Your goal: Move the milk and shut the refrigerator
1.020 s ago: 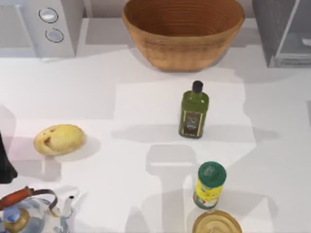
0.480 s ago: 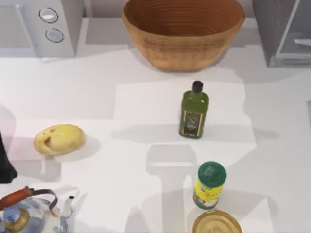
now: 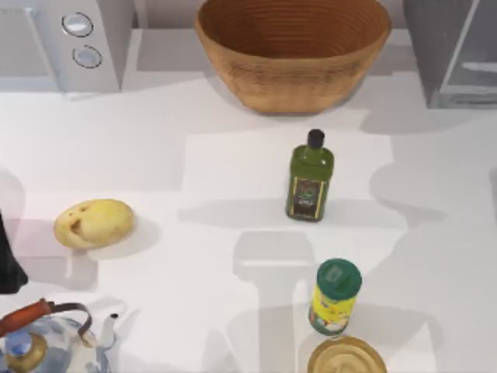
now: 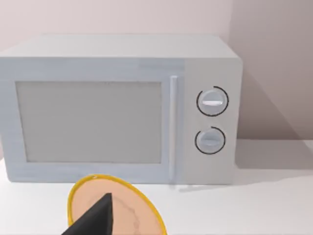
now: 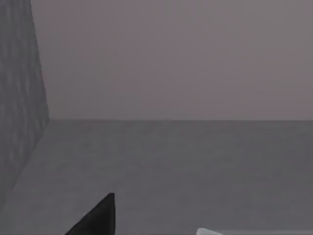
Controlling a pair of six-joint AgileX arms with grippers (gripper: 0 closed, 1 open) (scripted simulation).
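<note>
3 views were examined. From the top view, the white counter (image 3: 155, 155) carried a wicker bowl (image 3: 292, 48) at the back centre, a white appliance with 2 round knobs (image 3: 66, 43) at the back left, and the refrigerator (image 3: 454, 50) at the back right, only partly in frame, grey-sided with a pale front panel. A green bottle (image 3: 310, 177) stood upright near the centre. A yellow can with green lid (image 3: 335, 297) stood nearer the front, just behind a round yellowish dish (image 3: 346, 358) at the front edge. A potato (image 3: 94, 223) lay on the left side, with a kettle (image 3: 46, 342) at the front left corner. A dark part of the left arm (image 3: 8, 260) sat at the left edge.

From the left wrist view, the appliance faced the camera, and 1 dark fingertip (image 4: 98, 218) of the left gripper overlapped a yellow-rimmed plate (image 4: 139, 205); its state could not be determined.

From the right wrist view, grey interior surfaces (image 5: 171, 166) were seen, with 1 dark fingertip (image 5: 98, 218); the right gripper's state could not be determined. The milk could not be located.
</note>
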